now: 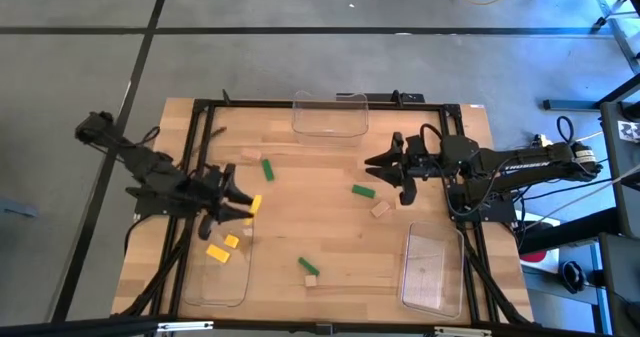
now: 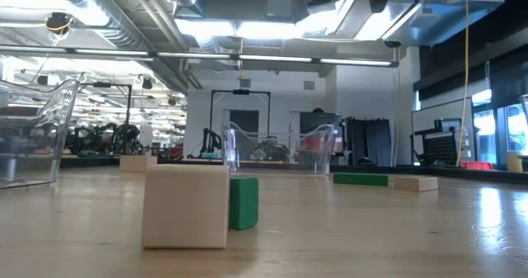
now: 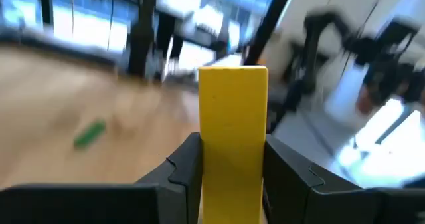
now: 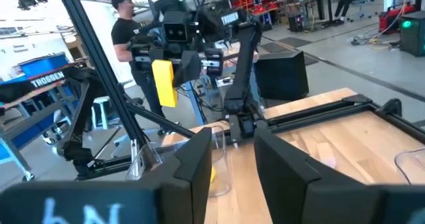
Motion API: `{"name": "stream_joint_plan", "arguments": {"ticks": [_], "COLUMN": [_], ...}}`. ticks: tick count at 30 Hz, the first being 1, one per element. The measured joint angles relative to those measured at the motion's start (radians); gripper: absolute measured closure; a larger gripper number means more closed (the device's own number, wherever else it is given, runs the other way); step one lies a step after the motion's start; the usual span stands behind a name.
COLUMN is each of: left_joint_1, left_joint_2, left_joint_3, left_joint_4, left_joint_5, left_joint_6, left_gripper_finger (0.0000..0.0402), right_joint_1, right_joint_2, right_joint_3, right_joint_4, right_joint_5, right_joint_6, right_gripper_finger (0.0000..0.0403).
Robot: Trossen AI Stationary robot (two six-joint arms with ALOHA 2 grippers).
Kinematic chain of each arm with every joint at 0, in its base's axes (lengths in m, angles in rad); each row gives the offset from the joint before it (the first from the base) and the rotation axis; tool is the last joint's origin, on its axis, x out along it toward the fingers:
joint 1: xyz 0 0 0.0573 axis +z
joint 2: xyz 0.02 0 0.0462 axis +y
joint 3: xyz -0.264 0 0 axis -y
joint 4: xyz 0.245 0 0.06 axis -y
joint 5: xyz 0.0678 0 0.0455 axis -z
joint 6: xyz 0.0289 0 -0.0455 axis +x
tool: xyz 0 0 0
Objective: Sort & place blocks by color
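My left gripper (image 1: 246, 205) is shut on a yellow block (image 1: 256, 205), above the table beside the near-left clear tray (image 1: 205, 282). The block also shows in the left wrist view (image 3: 232, 131) and the right wrist view (image 4: 164, 83). Two yellow blocks (image 1: 224, 247) lie in that tray. Green blocks (image 1: 268, 169) (image 1: 363, 190) (image 1: 307, 266) and tan blocks (image 1: 380, 209) (image 1: 311, 280) lie flat on the table. My right gripper (image 1: 386, 177) is open and empty over the table's right half, and its fingers show spread in its wrist view (image 4: 229, 161). My left gripper pinches the yellow block between its two fingers (image 3: 182, 167), on two opposite long sides (image 3: 207, 164) at one end. The other end (image 3: 232, 84) sticks out well past the fingertips. The block is lifted clear of the table.
A clear tray (image 1: 330, 127) stands at the far edge and another (image 1: 432, 272) at the near right. A black frame (image 1: 300, 104) borders the table. In the low view a tan block (image 2: 186, 204) and a green block (image 2: 244, 202) stand close by. A person (image 4: 126, 24) is beyond the table.
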Motion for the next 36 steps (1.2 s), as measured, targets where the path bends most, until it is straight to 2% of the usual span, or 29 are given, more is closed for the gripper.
{"name": "stream_joint_plan", "arguments": {"ticks": [3,7,11,16,19,23,29,36], "left_joint_1": [-0.052,-0.118,-0.199,-0.295,-0.324,-0.325,-0.299,-0.304], "left_joint_2": [0.088,0.233,0.37,0.505,0.566,0.631,0.698,0.787], "left_joint_3": [0.123,0.28,0.33,0.269,0.204,0.119,0.083,0.078], "left_joint_4": [-0.279,-0.63,-0.837,-0.791,-0.689,-0.581,-0.512,-0.479], "left_joint_5": [0.046,0.192,0.353,0.4,0.42,0.433,0.43,0.529], "left_joint_6": [-0.082,-0.214,-0.301,-0.332,-0.347,-0.369,-0.374,-0.315], "left_gripper_finger": [0.0288,0.0288,0.0288,0.0288,0.0288,0.0288,0.0288,0.0288], "right_joint_1": [0.0,0.0,0.0,0.0,0.0,0.0,0.0,0.0], "right_joint_2": [0.0,0.0,0.0,0.0,0.0,0.0,0.0,0.0], "right_joint_3": [0.0,0.0,0.0,0.0,0.0,0.0,0.0,0.0], "right_joint_4": [-0.001,-0.005,-0.007,-0.013,-0.017,-0.017,-0.022,-0.022], "right_joint_5": [-0.016,-0.016,-0.016,-0.016,-0.016,-0.016,-0.015,0.031], "right_joint_6": [0.0,-0.001,-0.002,-0.005,-0.005,-0.005,-0.031,-0.035], "right_gripper_finger": [0.0286,0.0286,0.0286,0.0286,0.0286,0.0286,0.0286,0.0286]}}
